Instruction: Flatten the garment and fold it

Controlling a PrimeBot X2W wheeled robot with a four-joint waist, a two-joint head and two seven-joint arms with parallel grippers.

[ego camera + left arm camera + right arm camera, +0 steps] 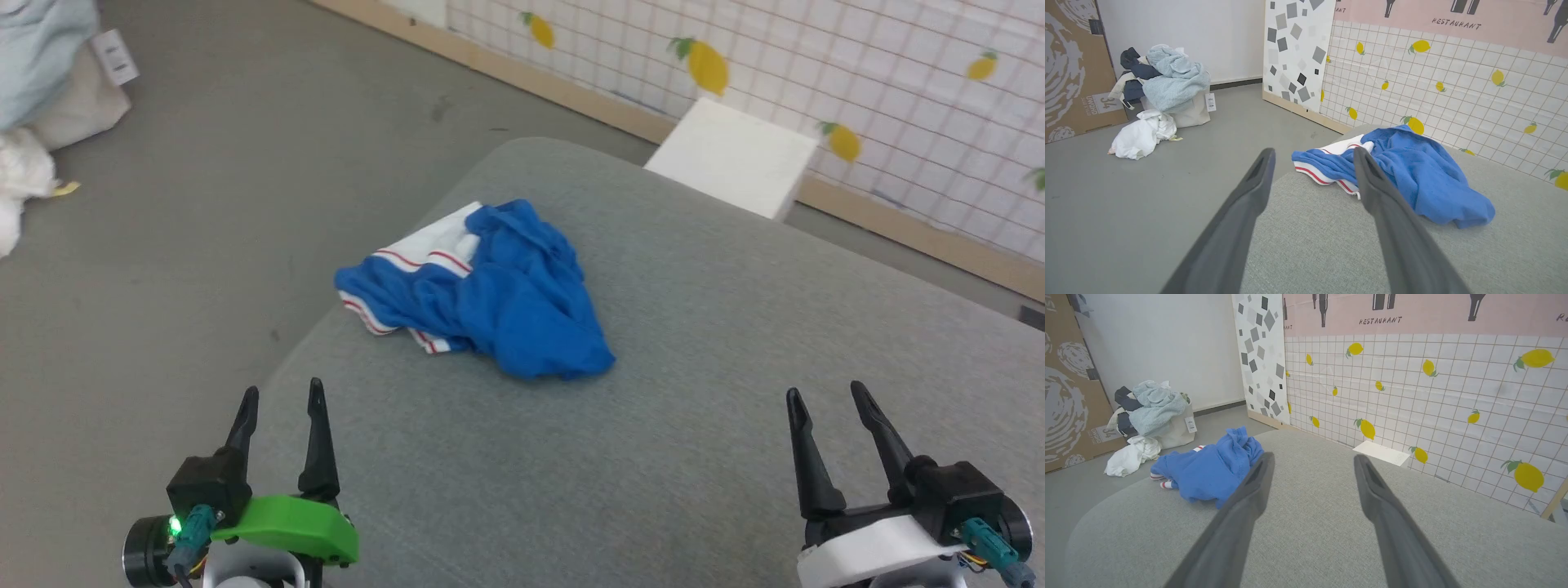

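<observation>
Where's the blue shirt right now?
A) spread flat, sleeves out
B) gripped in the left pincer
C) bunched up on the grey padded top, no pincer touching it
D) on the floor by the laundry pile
C: the shirt lies crumpled on the grey padded top, with the left pincer and right pincer both open and short of the cloth.
</observation>
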